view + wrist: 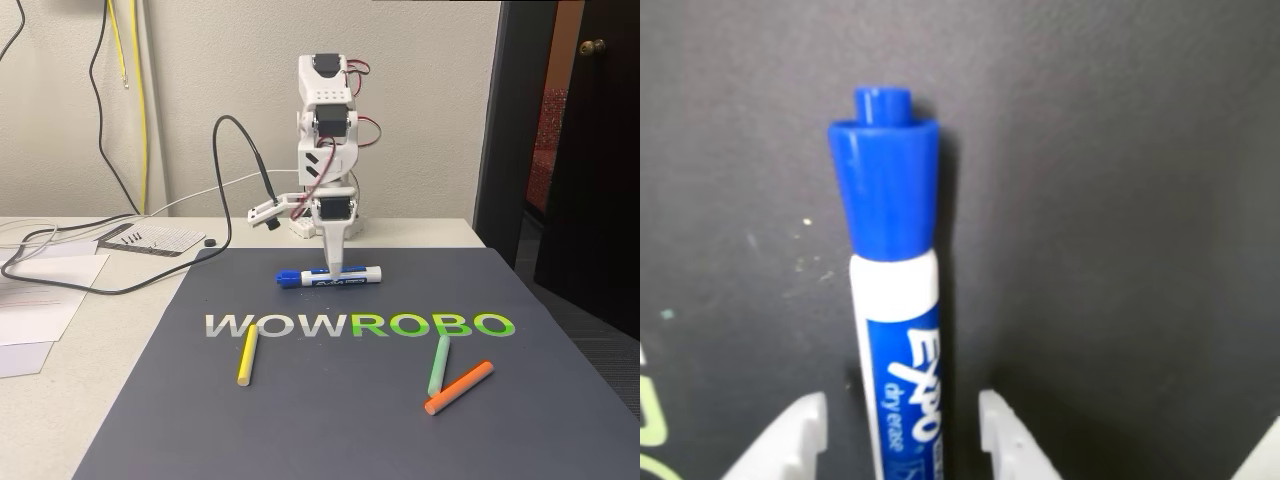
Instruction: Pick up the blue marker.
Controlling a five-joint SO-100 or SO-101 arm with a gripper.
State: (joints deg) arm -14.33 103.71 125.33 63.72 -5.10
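Note:
The blue marker lies flat on the dark mat, crosswise in the fixed view, just above the WOWROBO lettering. My gripper points straight down onto its middle. In the wrist view the marker runs up the frame with its blue cap at the top and its white barrel with blue label below. It passes between the white fingertips of my gripper. A narrow gap shows on each side of the barrel, so the gripper is open around the marker and is not pressing on it.
On the mat nearer the camera lie a yellow stick, a green stick and an orange stick. Papers and black cables cover the table at left. A dark door stands at right.

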